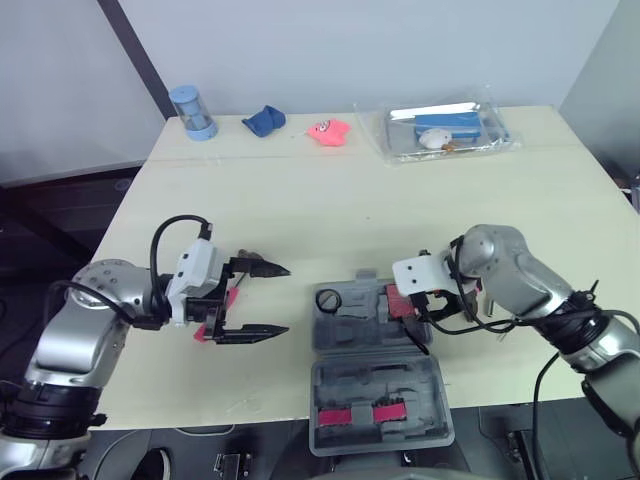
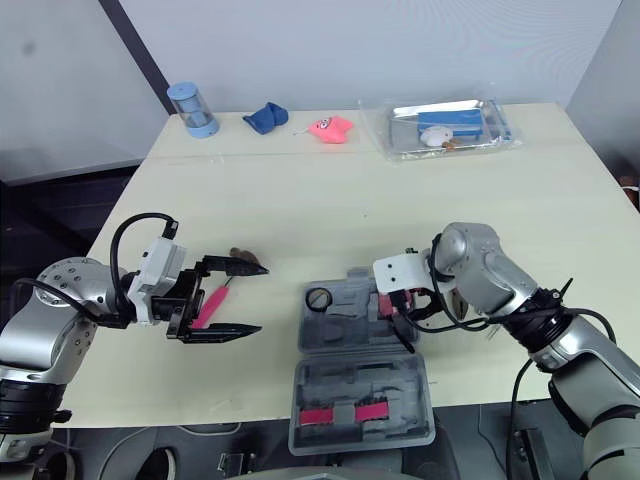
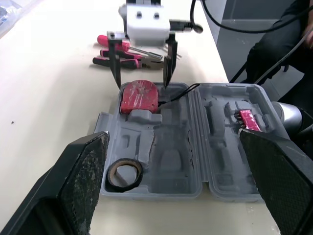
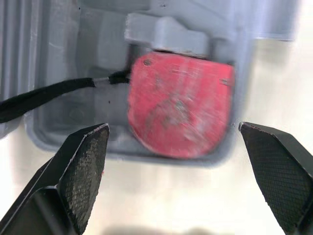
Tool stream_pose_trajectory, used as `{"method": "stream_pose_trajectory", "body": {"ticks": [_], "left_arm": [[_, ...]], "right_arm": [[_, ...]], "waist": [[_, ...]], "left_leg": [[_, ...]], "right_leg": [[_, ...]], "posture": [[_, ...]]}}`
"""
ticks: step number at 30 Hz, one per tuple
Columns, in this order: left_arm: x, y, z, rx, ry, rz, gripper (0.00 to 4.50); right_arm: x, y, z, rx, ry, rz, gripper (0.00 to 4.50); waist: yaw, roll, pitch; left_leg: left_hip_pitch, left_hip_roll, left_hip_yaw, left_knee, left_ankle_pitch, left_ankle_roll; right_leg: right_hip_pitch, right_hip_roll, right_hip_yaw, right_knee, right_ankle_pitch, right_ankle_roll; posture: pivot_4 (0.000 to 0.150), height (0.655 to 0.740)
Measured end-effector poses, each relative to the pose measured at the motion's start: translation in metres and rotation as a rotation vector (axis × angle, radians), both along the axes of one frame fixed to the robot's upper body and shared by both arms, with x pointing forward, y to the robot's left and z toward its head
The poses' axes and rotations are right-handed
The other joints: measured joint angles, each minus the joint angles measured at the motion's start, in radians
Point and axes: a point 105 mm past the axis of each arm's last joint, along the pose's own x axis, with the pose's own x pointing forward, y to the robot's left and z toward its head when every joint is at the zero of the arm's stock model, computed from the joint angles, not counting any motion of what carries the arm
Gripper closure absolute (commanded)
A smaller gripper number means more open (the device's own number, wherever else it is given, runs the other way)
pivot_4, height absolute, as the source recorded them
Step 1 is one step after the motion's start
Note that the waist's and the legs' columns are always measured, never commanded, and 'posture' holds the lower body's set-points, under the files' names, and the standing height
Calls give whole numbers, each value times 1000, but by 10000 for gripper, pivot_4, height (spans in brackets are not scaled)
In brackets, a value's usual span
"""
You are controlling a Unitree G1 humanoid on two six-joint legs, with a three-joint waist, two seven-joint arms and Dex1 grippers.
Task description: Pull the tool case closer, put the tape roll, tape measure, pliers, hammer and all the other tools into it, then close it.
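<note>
The grey tool case (image 1: pixel 372 385) lies open at the table's front edge, its lid toward me. A black tape roll (image 1: pixel 328 299) sits in its far left pocket and a red tape measure (image 4: pixel 178 105) in the far right pocket. My right gripper (image 3: pixel 142 86) hangs open just above the tape measure, one finger on each side, holding nothing. My left gripper (image 1: pixel 287 299) is open to the left of the case, above a pink-handled tool (image 2: pixel 208 305) lying on the table. Pink-handled pliers and screwdrivers (image 3: pixel 127 54) lie beyond the case on its right side.
Along the far edge stand a blue cylinder (image 1: pixel 193 112), a blue cloth (image 1: pixel 264 120), a pink toy (image 1: pixel 328 131) and a clear plastic pack (image 1: pixel 445 130). Red bits (image 3: pixel 248 120) sit in the case lid, which overhangs the table's front edge.
</note>
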Motion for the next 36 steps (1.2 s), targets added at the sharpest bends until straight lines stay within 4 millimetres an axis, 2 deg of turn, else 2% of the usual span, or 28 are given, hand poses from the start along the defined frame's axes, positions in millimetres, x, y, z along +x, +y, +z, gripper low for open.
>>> {"method": "stream_pose_trajectory", "body": {"ticks": [4, 6, 7, 9, 11, 16, 19, 23, 30, 36], "left_arm": [[0, 0, 0, -1, -3, -3, 0], [0, 0, 0, -2, -3, -3, 0], [0, 0, 0, -2, -3, -4, 0], [0, 0, 0, -2, -3, -4, 0], [0, -1, 0, -4, -5, -5, 0], [0, -1, -1, -7, -6, -6, 0], [0, -1, 0, -7, -6, -6, 0], [0, 0, -1, -7, -4, -7, 0], [0, 1, -1, -7, -2, -8, 0], [0, 1, -1, -5, -2, -7, 0]], "right_arm": [[-1, -2, 15, 98, -20, -30, 366], [-2, -2, 17, 136, -18, -41, 366], [-3, -1, 17, 174, -9, -52, 4247], [-4, -1, 17, 191, -5, -56, 7352], [-9, 1, 13, 403, 51, -128, 16170], [-18, -9, -3, 678, 89, -216, 16170], [-19, -16, -10, 755, 96, -244, 16170], [-17, -17, -18, 819, 84, -253, 33528], [-16, -13, -20, 916, 44, -207, 33528], [-12, -20, -43, 986, 62, -235, 33528]], "waist": [[1, 0, 0], [1, 0, 0], [1, 0, 0], [1, 0, 0], [1, 0, 0], [2, 0, 0], [2, 0, 0], [-3, 0, 0], [-4, 0, 0], [-6, 1, 0]], "left_leg": [[0, 0, 0, 0, 0, 0], [0, 0, -1, 0, 0, 0], [0, 0, -1, 0, 0, 0], [0, 0, -1, 0, 0, 0], [0, 0, -1, 0, 0, 0], [2, 0, -1, 1, 0, 0], [2, 0, -1, 1, 0, 0], [2, 0, -1, 1, 0, 0], [2, 0, -1, 1, 0, 0], [3, 0, -1, 1, 0, 0]], "right_leg": [[0, 0, 0, 0, 0, 0], [0, 0, 0, 0, 0, 0], [1, 0, 0, 0, 0, 0], [1, 0, 0, 0, 0, 0], [1, 0, 0, 0, 0, 0], [3, 0, 0, 0, 0, 0], [3, 0, 0, 0, 0, 0], [3, 0, 0, 0, 0, 0], [3, 0, 0, 0, 0, 0], [4, 1, 0, 0, 0, 0]], "posture": [[1500, 7400], [1500, 7400], [1500, 7400], [1500, 7400], [1500, 7400], [1500, 7400], [1500, 7400], [1500, 7400], [1500, 7400], [1500, 7400]]}}
